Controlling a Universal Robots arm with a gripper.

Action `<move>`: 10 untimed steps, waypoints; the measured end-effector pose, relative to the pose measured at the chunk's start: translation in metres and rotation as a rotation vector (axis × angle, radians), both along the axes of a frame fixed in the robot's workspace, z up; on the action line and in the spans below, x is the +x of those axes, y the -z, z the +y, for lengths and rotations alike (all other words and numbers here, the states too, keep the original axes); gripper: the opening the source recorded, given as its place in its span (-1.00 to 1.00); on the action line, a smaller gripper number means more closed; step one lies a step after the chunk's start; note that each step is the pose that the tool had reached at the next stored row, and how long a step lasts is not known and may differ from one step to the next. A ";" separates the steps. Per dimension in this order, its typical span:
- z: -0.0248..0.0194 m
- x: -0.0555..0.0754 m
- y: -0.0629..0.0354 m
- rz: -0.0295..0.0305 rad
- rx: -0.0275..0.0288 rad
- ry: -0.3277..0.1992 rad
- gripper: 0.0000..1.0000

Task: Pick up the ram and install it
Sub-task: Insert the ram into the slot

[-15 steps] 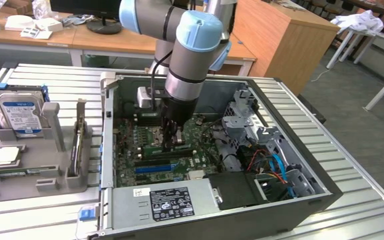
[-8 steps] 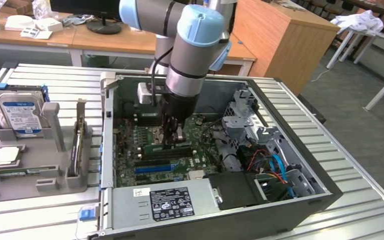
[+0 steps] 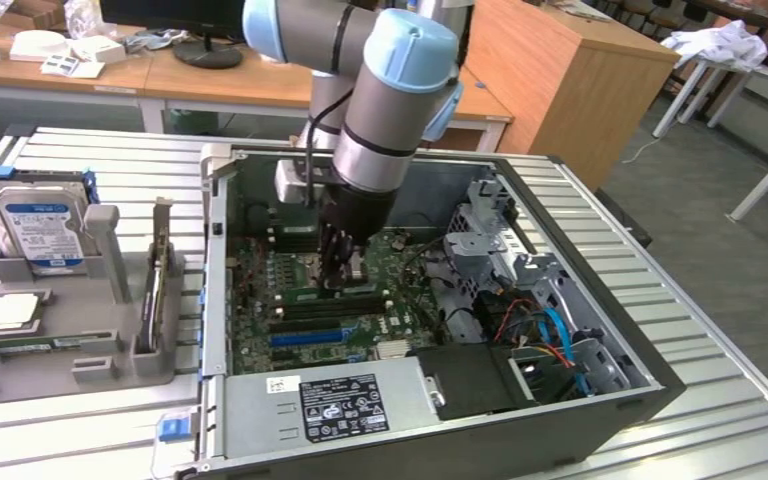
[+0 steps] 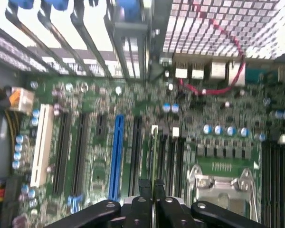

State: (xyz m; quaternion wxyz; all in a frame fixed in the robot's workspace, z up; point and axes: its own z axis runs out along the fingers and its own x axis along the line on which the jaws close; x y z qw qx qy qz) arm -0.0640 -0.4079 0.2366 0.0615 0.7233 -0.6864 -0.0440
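My gripper point(image 3: 340, 283) reaches down into the open computer case point(image 3: 598, 400), just above the green motherboard point(image 3: 404, 265). In the wrist view its two black fingers point(image 4: 145, 187) stand close together, shut on the ram point(image 4: 154, 154). The ram shows edge-on as a thin green strip reaching from the fingertips toward the board. It hangs over the motherboard point(image 4: 95, 118), between the long black and blue expansion slots point(image 4: 117, 152) and the metal processor socket point(image 4: 223, 183). Dark memory slots point(image 4: 275, 180) lie beyond that socket. Black slots point(image 3: 331, 308) also sit just below the gripper in the exterior view.
A grey parts holder point(image 3: 37, 350) at the exterior view's left carries a silver hard drive point(image 3: 40, 225) and a small chip point(image 3: 11, 312). The power supply point(image 3: 337, 405), drive cage point(image 3: 491, 235) and coloured cables point(image 3: 544, 325) crowd the case. Ribbed metal table point(image 3: 704, 330) surrounds it.
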 end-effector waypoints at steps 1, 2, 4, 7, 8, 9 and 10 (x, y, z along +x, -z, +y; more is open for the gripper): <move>0.0000 0.000 0.0000 0.0179 -0.0006 0.000 -0.73; 0.0000 0.001 0.0000 0.0360 -0.0010 0.000 -0.73; 0.0000 0.001 0.0000 0.0716 -0.0010 0.000 -0.73; 0.0000 0.002 -0.0001 0.0948 -0.0010 0.000 -0.73; 0.0000 0.002 -0.0001 0.0949 -0.0011 0.000 -0.73; 0.0000 0.003 0.0000 0.0950 -0.0010 -0.001 -0.73; 0.0000 0.005 0.0000 0.0949 -0.0010 -0.001 -0.73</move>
